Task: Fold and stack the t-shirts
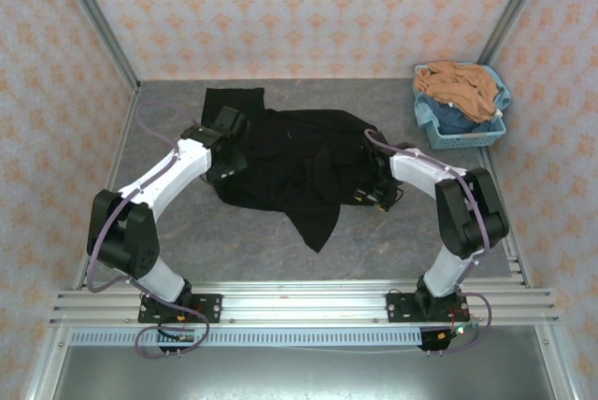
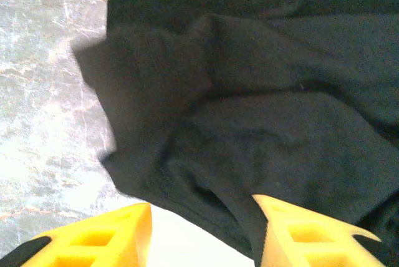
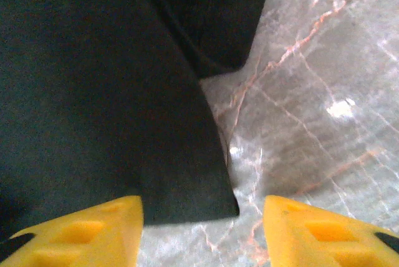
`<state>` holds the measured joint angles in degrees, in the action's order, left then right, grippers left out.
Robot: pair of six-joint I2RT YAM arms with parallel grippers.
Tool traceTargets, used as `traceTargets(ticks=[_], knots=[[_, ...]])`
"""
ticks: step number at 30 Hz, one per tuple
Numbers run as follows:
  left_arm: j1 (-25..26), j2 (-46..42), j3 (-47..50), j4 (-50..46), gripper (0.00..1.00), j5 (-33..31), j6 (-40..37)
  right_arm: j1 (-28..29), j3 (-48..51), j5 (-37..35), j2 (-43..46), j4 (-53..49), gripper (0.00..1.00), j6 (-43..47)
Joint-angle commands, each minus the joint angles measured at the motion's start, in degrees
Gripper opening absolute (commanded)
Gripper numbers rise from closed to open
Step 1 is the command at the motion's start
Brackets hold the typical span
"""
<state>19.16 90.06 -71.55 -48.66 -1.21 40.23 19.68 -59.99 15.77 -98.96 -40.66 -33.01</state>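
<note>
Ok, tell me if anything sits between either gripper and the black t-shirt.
Nothing visible does. The left gripper hangs open right over the rumpled black t-shirt, and the right gripper hangs open over its edge on the table. The blue basket stands off in the far right corner.

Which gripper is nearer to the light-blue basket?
Right. The right gripper is at the right edge of the black t-shirt, on the near-left side of the basket; the left gripper is across the shirt, at its left edge.
</note>
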Motion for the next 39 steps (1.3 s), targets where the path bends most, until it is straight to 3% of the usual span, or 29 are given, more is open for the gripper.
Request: traceTargets(ticks=[1,6,7,12,16,20,26,30,33,39], knots=[[2.83,-4.15,-0.35,-2.85,0.52,1.58,-2.21,-0.73,-0.39,0.15,-3.03,3.3,0.45,-0.03],[12.89,-5.04,0.89,1.79,0.58,11.44,-8.18,-1.17,-2.03,-1.61,-3.36,2.24,0.04,-0.37],[15.2,-4.58,1.18,2.66,0.6,12.81,-8.53,-1.29,-2.0,-2.5,-2.55,1.64,0.0,-0.6],[27.65,1.38,0.93,4.9,0.63,14.02,-8.51,-1.67,-1.05,-9.75,4.28,-3.33,0.0,-0.82],[33.91,7.77,-1.53,5.25,0.67,11.84,-7.34,-2.57,0.95,-10.2,7.78,-4.95,0.0,-0.39],[37.34,13.76,-4.12,3.77,0.7,7.64,-7.29,-2.81,2.59,-9.59,10.03,-5.21,0.0,-0.21],[40.47,18.68,-5.13,4.12,0.75,6.58,-7.31,-2.91,2.99,-8.87,10.26,-5.15,0.0,-0.12],[41.25,23.63,-4.79,2.25,0.73,2.18,-5.73,-2.9,2.77,-8.34,10.63,-5.08,0.0,-0.21],[40.98,25.61,-3.4,2.83,0.6,-1.99,-4.18,-2.93,2.86,-8.39,11.41,-5.23,0.0,-0.3],[38.54,23.04,-0.42,2.57,0.03,-8.66,-0.61,-2.99,2.37,-8.21,14.02,-5.48,0.0,-0.3]])
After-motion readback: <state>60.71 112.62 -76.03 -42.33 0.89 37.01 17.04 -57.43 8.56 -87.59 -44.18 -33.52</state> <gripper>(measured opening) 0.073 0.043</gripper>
